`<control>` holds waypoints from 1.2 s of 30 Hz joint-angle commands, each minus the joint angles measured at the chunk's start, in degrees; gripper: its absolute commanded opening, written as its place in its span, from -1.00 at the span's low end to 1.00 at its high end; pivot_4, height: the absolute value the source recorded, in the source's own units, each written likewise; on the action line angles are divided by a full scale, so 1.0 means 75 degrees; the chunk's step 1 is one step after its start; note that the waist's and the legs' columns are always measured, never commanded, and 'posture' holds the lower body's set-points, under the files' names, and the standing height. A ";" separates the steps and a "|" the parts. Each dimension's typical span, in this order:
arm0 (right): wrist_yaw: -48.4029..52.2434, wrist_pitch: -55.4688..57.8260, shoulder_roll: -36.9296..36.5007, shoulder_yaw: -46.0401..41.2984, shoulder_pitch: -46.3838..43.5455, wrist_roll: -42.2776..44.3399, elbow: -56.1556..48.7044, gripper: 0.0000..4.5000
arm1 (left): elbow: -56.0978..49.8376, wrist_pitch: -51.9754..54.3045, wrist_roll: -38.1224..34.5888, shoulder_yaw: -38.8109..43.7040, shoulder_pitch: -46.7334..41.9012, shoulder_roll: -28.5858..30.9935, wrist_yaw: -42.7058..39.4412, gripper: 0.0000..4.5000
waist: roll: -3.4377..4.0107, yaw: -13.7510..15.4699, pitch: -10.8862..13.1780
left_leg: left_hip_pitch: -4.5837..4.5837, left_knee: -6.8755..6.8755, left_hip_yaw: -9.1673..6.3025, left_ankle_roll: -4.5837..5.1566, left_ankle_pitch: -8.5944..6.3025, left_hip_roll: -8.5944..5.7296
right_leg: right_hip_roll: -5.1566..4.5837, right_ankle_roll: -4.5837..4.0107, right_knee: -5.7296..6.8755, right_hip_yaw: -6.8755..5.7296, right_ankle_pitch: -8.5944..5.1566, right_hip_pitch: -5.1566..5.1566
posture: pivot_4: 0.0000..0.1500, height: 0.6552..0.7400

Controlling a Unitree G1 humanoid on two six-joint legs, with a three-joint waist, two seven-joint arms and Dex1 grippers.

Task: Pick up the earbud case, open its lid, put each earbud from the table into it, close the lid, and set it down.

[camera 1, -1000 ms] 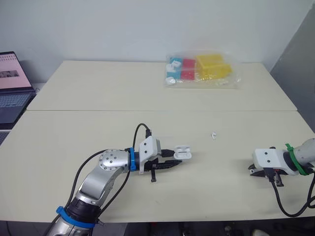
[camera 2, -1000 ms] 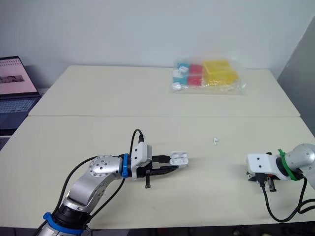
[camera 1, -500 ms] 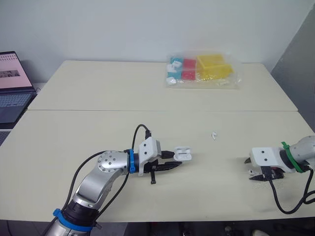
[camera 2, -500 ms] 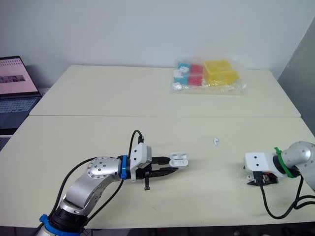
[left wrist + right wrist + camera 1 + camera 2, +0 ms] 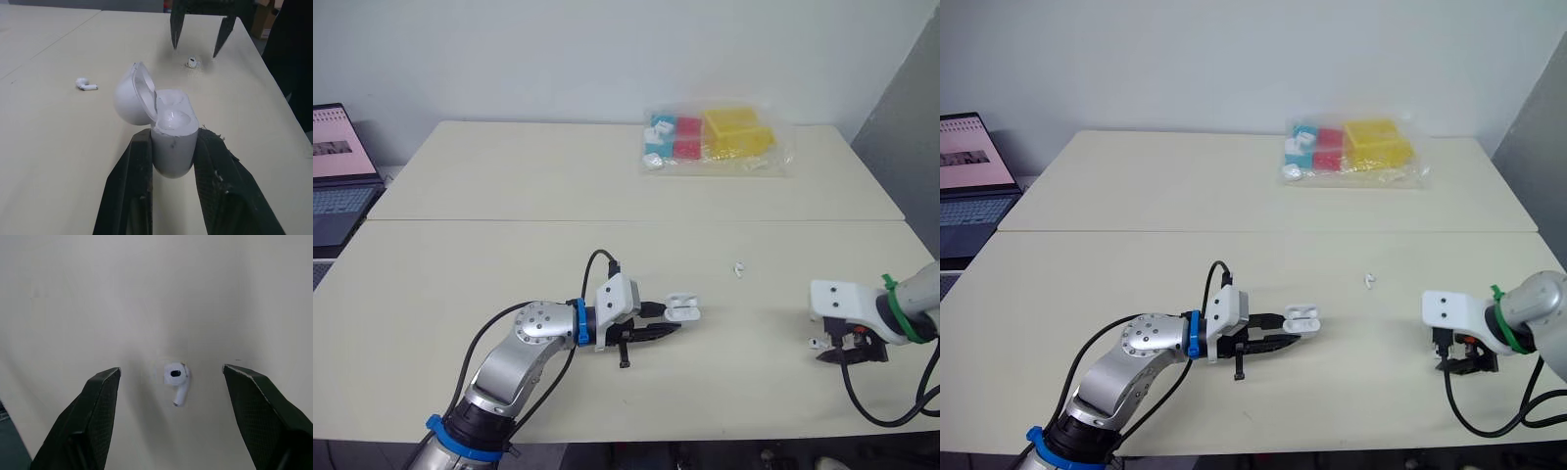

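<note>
Left wrist view shows the left gripper [image 5: 173, 135] squeezing the white earbud case [image 5: 172, 132] between its two black fingers [image 5: 128, 186], one on each side of the case's bottom half. The lid [image 5: 131, 95] of the case is flipped open and leans back to one side, and you can see the two hollow spots inside. From the head camera, the case is held just above the cream table [image 5: 509, 264], near the middle of the front edge, and the left arm reaches in from the robot's left. The right gripper [image 5: 171, 370] is over on the robot's right, pointing down at the table. Its two fingers are wide apart. One small white earbud [image 5: 177, 381] lies flat on the table right between them, and neither finger touches it. The other earbud [image 5: 739, 267] lies on the table too, a bit further back, between the case and the right gripper and well apart from both. At the far side of the table sits a clear bag [image 5: 715, 140] with yellow, red and blue things in it. An open laptop [image 5: 337, 176] sits off the robot's far left.
</note>
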 commanded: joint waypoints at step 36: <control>-0.0250 0.0700 0.1794 -0.3340 -0.0115 0.2963 -0.1357 -0.81 | 0.0382 -0.0409 -0.0197 0.0289 -0.0329 -0.0649 0.0527 -0.65 | -0.0019 0.0002 0.0000 | -0.0002 0.0003 -0.0002 0.0000 0.0000 0.0003 | 0.0008 0.0000 0.0001 -0.0013 0.0001 0.0008 | 1.00 1.00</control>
